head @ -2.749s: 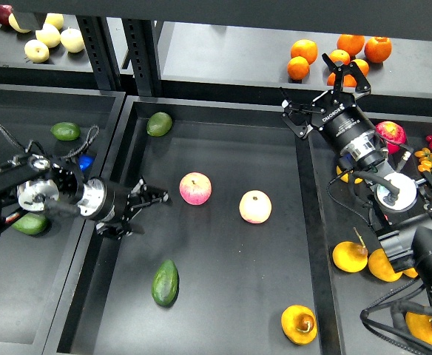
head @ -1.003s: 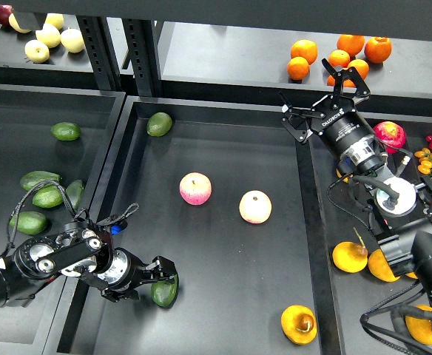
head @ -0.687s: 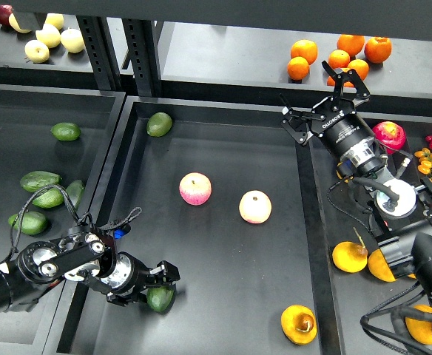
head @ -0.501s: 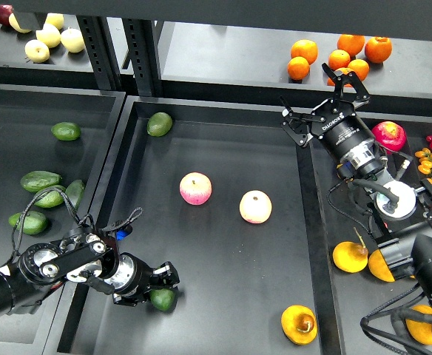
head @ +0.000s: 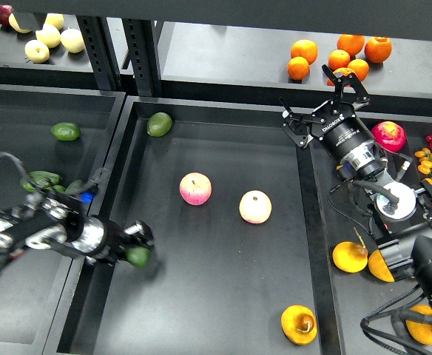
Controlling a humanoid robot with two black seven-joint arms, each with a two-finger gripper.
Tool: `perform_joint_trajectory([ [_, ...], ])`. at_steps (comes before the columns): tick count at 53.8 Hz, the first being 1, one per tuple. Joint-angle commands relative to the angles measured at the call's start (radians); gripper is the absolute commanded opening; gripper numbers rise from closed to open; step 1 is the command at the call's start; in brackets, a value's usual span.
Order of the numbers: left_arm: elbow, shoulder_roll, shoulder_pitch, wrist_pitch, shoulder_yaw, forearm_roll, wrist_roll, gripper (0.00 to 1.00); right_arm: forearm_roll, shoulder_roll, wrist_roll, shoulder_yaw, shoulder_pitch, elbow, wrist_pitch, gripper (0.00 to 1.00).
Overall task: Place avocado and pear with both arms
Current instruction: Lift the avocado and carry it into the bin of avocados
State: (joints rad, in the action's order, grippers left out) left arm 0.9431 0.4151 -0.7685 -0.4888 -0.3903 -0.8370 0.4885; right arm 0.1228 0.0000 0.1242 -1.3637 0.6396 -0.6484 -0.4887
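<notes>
The avocado (head: 137, 257), dark green and glossy, sits between the fingers of my left gripper (head: 136, 250), which is shut on it near the left wall of the central black tray (head: 223, 148); this part of the view is motion-blurred. The pear (head: 299, 324), yellow-orange with a brown dimpled patch, lies at the tray's front right, far from both grippers. My right gripper (head: 321, 103) is open and empty, hovering over the tray's back right corner.
Two pink-and-yellow apples (head: 195, 188) (head: 255, 207) lie mid-tray. A rounder green avocado (head: 159, 123) lies at the back left. Oranges (head: 338, 58) sit on the back shelf. More avocados (head: 66, 132) fill the left bin; orange fruits (head: 349, 257) and a red apple (head: 390, 134) are in the right bin.
My left gripper came down on the avocado at the tray's front, shut on it, and has now carried it up and to the left. The right arm has barely moved.
</notes>
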Motion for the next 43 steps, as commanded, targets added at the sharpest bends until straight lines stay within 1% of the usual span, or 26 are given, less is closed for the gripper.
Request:
perform_joint_trajectory([
  [1, 0.031, 0.114, -0.038, 0.000, 0.010, 0.058, 0.000, 0.39, 0.000, 0.000, 0.000, 0.000, -0.001, 0.001, 0.000, 1.00],
  [7, 0.048, 0.186, -0.054, 0.000, 0.010, 0.082, 0.000, 0.39, 0.000, 0.000, 0.000, 0.000, -0.005, 0.001, 0.000, 1.00],
  [9, 0.049, 0.231, -0.060, 0.000, 0.011, 0.093, 0.000, 0.39, 0.000, 0.000, 0.000, 0.002, -0.005, 0.001, 0.000, 1.00],
  [22, 0.045, 0.356, -0.049, 0.000, 0.010, 0.091, 0.000, 0.40, 0.000, 0.000, 0.000, 0.003, -0.005, -0.002, 0.000, 1.00],
  [33, 0.033, 0.407, -0.031, 0.000, 0.008, 0.091, 0.000, 0.41, 0.002, 0.000, 0.000, 0.006, -0.005, 0.000, 0.000, 1.00],
  [43, 0.003, 0.413, -0.002, 0.000, 0.004, 0.090, 0.000, 0.42, 0.002, 0.000, 0.000, 0.006, -0.006, -0.002, 0.000, 1.00],
])
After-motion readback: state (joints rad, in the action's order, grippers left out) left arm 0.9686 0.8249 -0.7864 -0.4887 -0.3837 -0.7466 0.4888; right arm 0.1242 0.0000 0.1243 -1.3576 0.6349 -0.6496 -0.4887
